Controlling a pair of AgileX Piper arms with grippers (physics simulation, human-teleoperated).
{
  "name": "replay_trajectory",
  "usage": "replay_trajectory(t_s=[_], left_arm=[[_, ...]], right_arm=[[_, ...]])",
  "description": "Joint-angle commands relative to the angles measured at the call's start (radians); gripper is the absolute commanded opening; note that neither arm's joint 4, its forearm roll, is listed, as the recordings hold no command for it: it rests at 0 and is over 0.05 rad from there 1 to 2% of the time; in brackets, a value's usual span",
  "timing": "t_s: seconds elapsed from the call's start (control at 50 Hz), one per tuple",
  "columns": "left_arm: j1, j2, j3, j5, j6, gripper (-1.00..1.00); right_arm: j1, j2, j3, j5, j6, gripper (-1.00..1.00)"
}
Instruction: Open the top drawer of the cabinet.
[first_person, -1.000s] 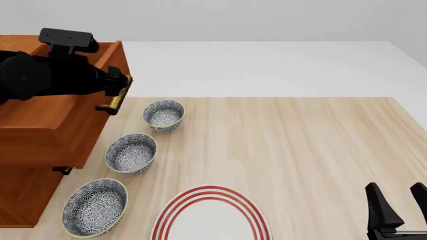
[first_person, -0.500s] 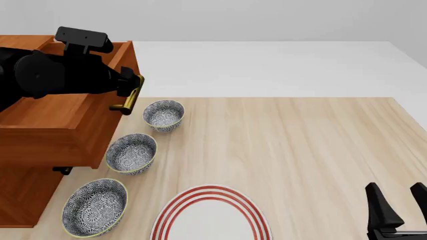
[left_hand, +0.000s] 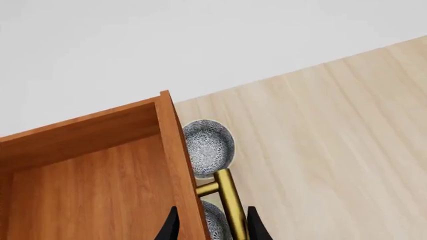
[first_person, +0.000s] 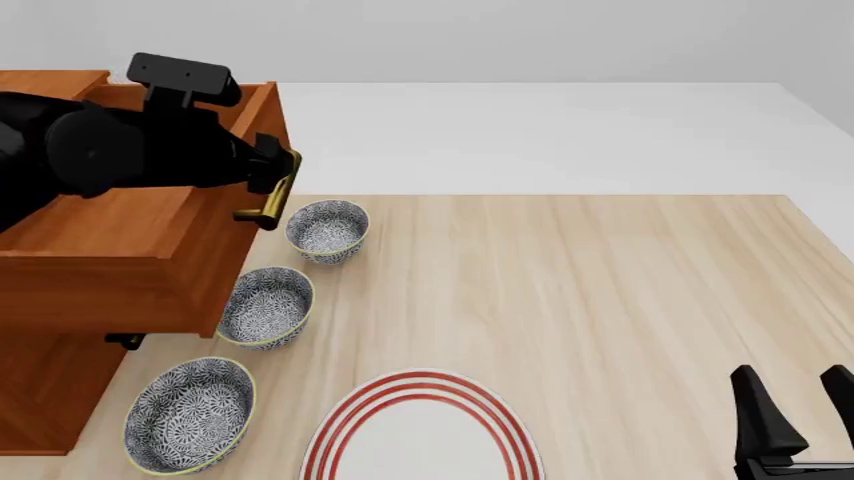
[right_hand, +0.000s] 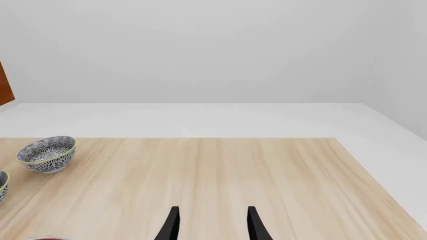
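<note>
Closest to you, at about 5 o'clock in the front view, your right gripper (first_person: 798, 420) hangs low over the table (first_person: 601, 300) with its two fingers well apart and nothing between them; it takes no part in this step. Its own camera shows bare wood ahead, one far bowl (right_hand: 47, 152), part of a second bowl and a bit of the plate's red rim.

Going further, the red-ringed plate (first_person: 420, 430) lies at 6 o'clock, and three patterned bowls run in a line from 7 o'clock up toward 10 o'clock: the near bowl (first_person: 190, 413), the middle bowl (first_person: 264, 305) and the far one (first_person: 327, 230).

At 10 o'clock stands the cabinet (first_person: 47, 390), and your left gripper (first_person: 278, 180) is at the front of the top drawer (first_person: 134, 240). In the left wrist view the fingers are narrow, one on each side of the brass handle (left_hand: 230, 202), so you are holding the handle.

Compared with one second ago, the drawer front has moved clearly to the right, out of the cabinet; its edge now comes over the middle bowl, where before it stood beside it. I judge the drawer is already well open, and only a short pull remains. Watch the bowls under the drawer front as you go on.
</note>
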Motion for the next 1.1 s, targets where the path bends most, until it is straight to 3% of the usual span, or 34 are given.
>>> replay_trajectory(t_s=[0.02,0.18,0.92,1.1], left_arm=[[-0.051,0.035,0.031,-0.003,0.011,1.0],[-0.055,0.031,0.03,0.001,0.009,1.0],[-0.044,-0.048,-0.233,0.158,0.015,1.0],[-0.048,-0.061,-0.244,0.171,0.018,1.0]], right_arm=[[0.0,0.0,0.0,0.0,0.0,1.0],[0.0,0.0,0.0,0.0,0.0,1.0],[0.0,0.0,0.0,0.0,0.0,1.0],[0.0,0.0,0.0,0.0,0.0,1.0]])
